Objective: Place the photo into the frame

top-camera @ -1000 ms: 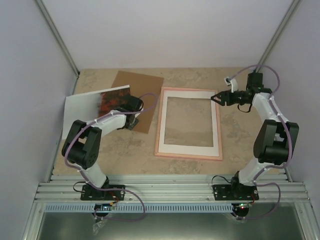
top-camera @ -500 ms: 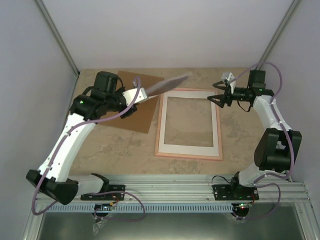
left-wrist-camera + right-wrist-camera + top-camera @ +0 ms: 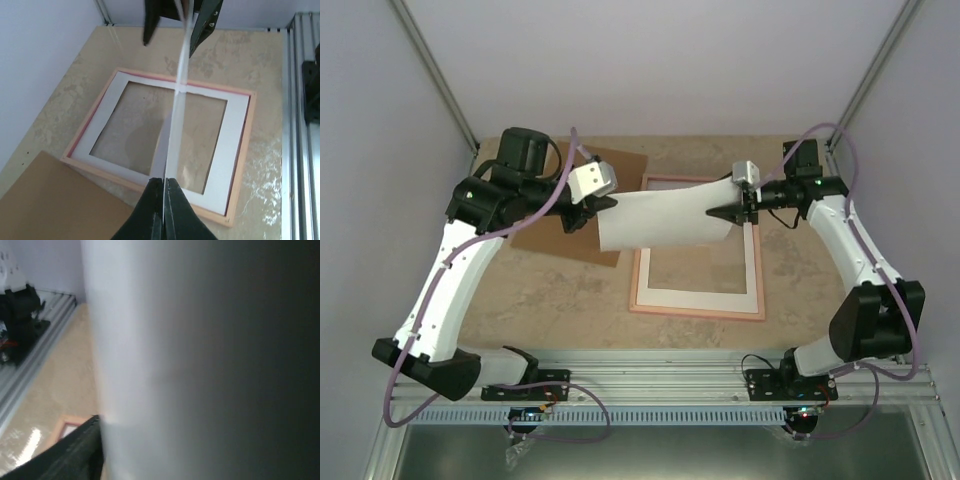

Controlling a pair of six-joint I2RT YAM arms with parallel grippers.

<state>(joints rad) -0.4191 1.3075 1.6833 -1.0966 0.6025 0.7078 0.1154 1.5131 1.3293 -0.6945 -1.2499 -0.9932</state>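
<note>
My left gripper [image 3: 603, 205] is shut on the left edge of the photo [image 3: 665, 220] and holds it in the air over the upper part of the pink frame [image 3: 698, 311], white back toward the top camera. In the left wrist view the photo [image 3: 180, 75] runs edge-on from my left gripper [image 3: 163, 180] across the frame [image 3: 250, 130]. My right gripper [image 3: 725, 213] is at the photo's right edge. Its jaws stand apart on either side of the sheet [image 3: 170, 45], which lies against one finger. In the right wrist view the photo [image 3: 175, 365] fills the picture beside one finger [image 3: 75, 455].
A white mat [image 3: 750, 270] lies inside the frame, the tabletop showing through its window. A brown backing board [image 3: 620, 160] lies on the table left of the frame, partly under my left arm. Walls close in on both sides.
My left arm has swung the photo to the right, over the frame. My right gripper has moved left, up to the photo's right edge.
</note>
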